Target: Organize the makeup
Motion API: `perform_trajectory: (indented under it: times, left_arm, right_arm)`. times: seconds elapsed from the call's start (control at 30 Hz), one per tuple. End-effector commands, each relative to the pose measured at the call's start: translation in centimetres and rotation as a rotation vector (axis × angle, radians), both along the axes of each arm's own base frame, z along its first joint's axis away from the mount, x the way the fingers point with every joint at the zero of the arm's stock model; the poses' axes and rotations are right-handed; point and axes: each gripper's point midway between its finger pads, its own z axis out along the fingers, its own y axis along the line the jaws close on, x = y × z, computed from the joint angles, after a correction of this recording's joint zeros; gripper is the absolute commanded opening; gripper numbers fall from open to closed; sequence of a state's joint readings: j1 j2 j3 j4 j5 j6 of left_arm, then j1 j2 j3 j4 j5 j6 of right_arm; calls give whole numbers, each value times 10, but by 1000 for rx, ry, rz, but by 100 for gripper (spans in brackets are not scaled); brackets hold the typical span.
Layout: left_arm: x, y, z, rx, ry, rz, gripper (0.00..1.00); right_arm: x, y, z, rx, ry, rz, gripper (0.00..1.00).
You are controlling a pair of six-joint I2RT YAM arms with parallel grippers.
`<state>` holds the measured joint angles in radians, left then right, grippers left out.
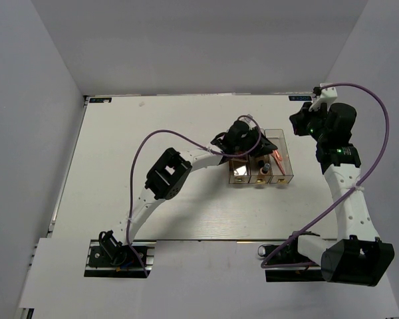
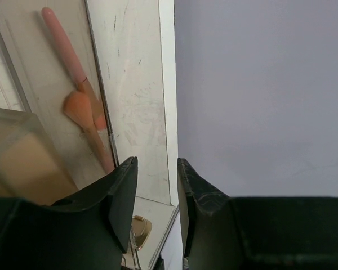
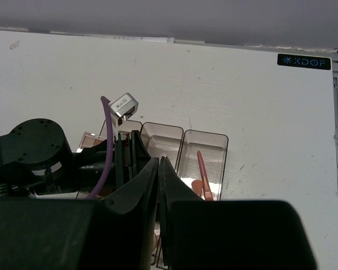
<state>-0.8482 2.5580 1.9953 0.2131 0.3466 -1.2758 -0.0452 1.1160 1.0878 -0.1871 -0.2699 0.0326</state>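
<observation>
Top external: on the surface, clear box with the pink stick lying in its right-end compartment. Over the box's far left part, left hand, fingers narrowly parted, nothing between. Farther right, near the surface's far edge, right hand, fingers pressed together, empty.

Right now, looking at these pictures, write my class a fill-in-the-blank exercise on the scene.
The clear box has ___ compartments. The pink stick lies in its ___ compartment, seen from above. The left gripper, its fingers apart, is ___. The right gripper, its fingers touching, is ___.
Missing: three; rightmost; open; shut.
</observation>
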Motion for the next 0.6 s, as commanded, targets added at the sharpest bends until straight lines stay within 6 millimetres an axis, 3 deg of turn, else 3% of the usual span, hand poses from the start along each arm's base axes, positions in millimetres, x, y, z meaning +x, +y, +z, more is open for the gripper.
perform_trajectory:
  times: [0.0, 0.1, 0.13, 0.2, 0.23, 0.27, 0.3, 0.33, 0.37, 0.4, 0.43, 0.47, 0.5, 0.53, 0.57]
  left_arm:
    - [5, 6, 102, -78, -194, 1, 45]
    - [12, 24, 116, -33, -285, 5, 48]
    - [9, 30, 138, -40, -327, 8, 49]
    - [17, 48, 148, -10, -388, 23, 54]
    - [11, 55, 173, -26, -428, 24, 56]
    - [14, 64, 179, -15, -454, 28, 59]
    - [16, 76, 171, 10, -445, 34, 61]
    - [17, 92, 192, 1, -477, 51, 64]
    - [16, 104, 176, 39, -452, 52, 66]
    - [15, 114, 179, 45, -458, 56, 67]
    - [9, 130, 201, 37, -503, 65, 70]
    - [13, 150, 179, 91, -474, 86, 77]
    - [12, 165, 177, 122, -492, 98, 80]
    - [4, 184, 202, 114, -536, 125, 83]
    - [7, 210, 179, 193, -523, 164, 93]
  right_arm:
    - [-7, 6, 38, 17, -116, 37, 10]
    - [-14, 16, 49, 6, -153, 105, 18]
    - [-17, 21, 48, 8, -150, 139, 22]
    - [-19, 26, 44, 4, -137, 170, 33]
    - [-20, 31, 34, 19, -95, 203, 42]
    - [-20, 32, 30, -6, -91, 227, 57]
    - [-22, 37, 27, 0, -75, 255, 63]
    - [-22, 38, 18, 5, -44, 268, 72]
    - [-22, 37, 13, 4, -25, 269, 76]
    - [-20, 38, 3, 11, 2, 273, 81]
    - [-20, 38, -5, 16, 32, 272, 89]
    - [-19, 38, -9, 12, 49, 279, 89]
    - [-14, 38, -14, 11, 72, 281, 89]
    - [-13, 36, -22, 13, 113, 270, 89]
    - [-5, 33, -24, 7, 140, 258, 89]
